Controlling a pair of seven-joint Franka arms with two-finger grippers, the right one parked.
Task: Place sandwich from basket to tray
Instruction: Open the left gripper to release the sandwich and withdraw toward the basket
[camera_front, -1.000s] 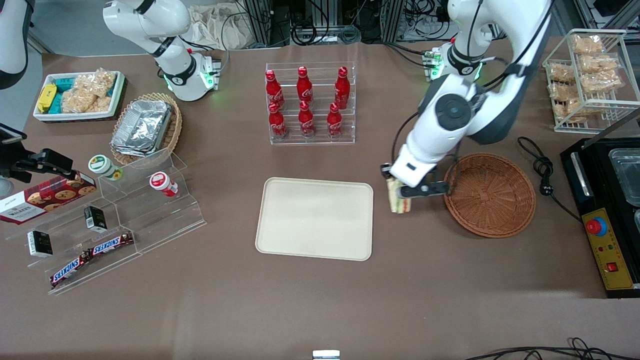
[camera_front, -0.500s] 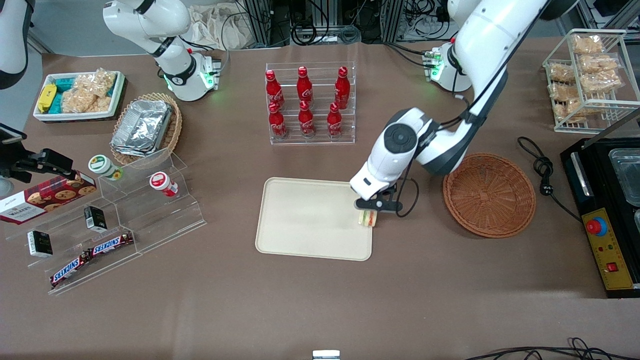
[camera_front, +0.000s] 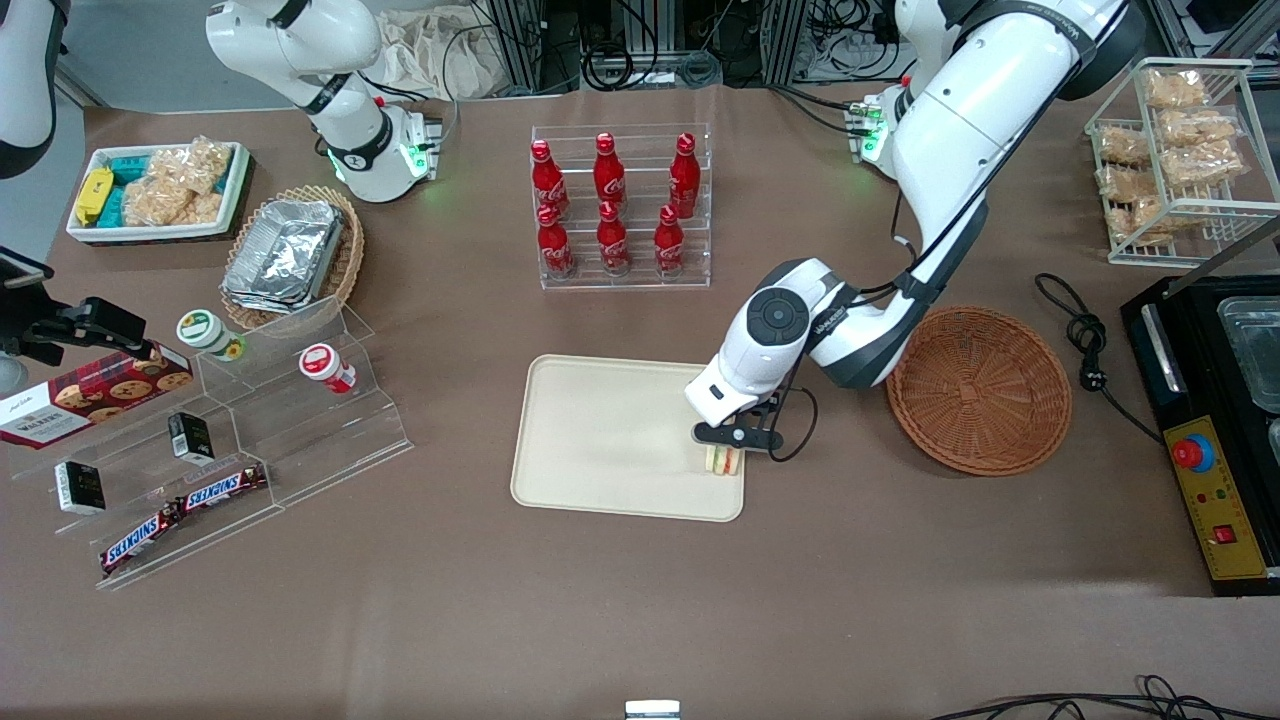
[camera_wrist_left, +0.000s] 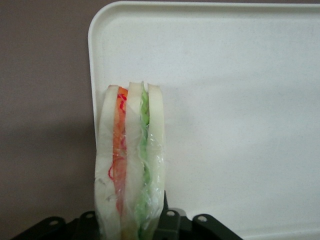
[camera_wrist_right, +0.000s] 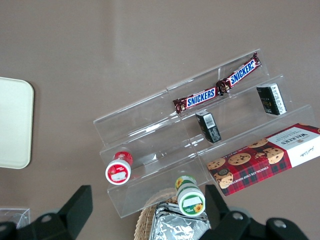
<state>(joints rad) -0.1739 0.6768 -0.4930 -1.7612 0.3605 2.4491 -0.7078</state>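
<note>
My left gripper (camera_front: 727, 452) is shut on the sandwich (camera_front: 724, 461), a wedge of pale bread with orange and green layers in clear wrap. It holds the sandwich low over the cream-beige tray (camera_front: 600, 430), at the middle of the tray's edge on the basket's side. In the left wrist view the sandwich (camera_wrist_left: 129, 165) stands on edge between the fingers, over the tray's edge. The reddish-brown wicker basket (camera_front: 978, 388) is empty, beside the tray toward the working arm's end.
A clear rack of red cola bottles (camera_front: 615, 205) stands farther from the front camera than the tray. A black power cable (camera_front: 1085, 345) and a black machine (camera_front: 1215, 430) lie past the basket. A clear stepped display with snacks (camera_front: 220, 440) is toward the parked arm's end.
My gripper has carried the sandwich from beside the basket to over the tray's edge and has lowered it. The basket has stayed where it was.
</note>
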